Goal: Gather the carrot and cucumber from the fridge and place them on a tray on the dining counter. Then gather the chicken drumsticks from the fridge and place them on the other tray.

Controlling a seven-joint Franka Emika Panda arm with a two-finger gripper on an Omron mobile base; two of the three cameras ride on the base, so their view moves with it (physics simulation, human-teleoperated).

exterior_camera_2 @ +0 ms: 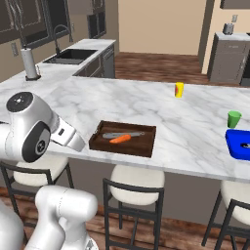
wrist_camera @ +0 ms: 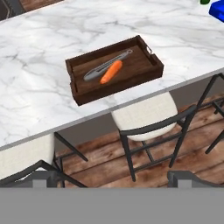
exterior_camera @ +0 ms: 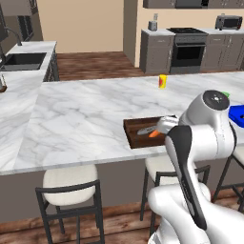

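My gripper (wrist_camera: 111,181) spread and empty, carrot (wrist_camera: 110,72) lying in the wooden tray (wrist_camera: 83,94) ahead of it; cucumber's next, I judge, so back to the fridge.

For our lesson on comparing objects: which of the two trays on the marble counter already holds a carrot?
The dark brown wooden tray near the counter's front edge; an orange carrot lies in it beside a long grey item. The bright blue tray has no carrot.
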